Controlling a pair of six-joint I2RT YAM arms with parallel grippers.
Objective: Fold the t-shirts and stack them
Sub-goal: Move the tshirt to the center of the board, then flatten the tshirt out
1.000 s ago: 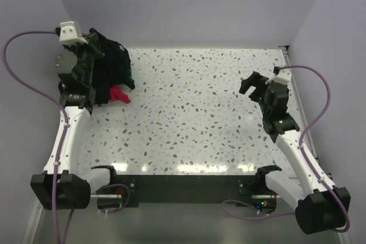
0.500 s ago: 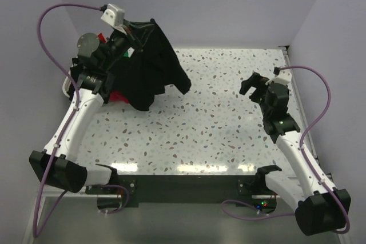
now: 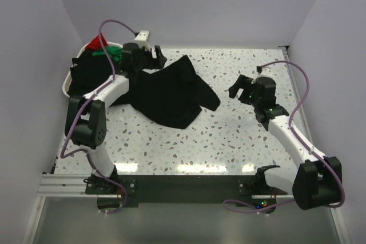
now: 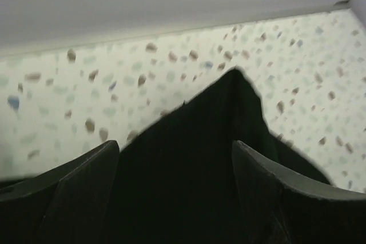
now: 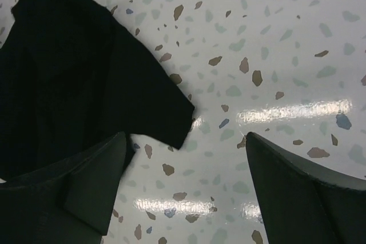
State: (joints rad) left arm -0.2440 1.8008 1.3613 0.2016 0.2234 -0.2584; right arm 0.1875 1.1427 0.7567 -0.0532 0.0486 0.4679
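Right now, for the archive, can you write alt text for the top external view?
A black t-shirt lies rumpled on the speckled table, left of centre, with the left gripper open over its far edge. The right gripper hangs open above bare table to the shirt's right. A white basket of red and green cloth sits at the far left.

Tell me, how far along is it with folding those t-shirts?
Early days. Done: one black t-shirt lies crumpled on the table, outside the white basket. In hand: nothing; the left jaws stand open over that shirt, and the right jaws hang open beside its sleeve. Left: all the folding, since no shirt is folded or stacked, and red cloth and green cloth sit in the basket.
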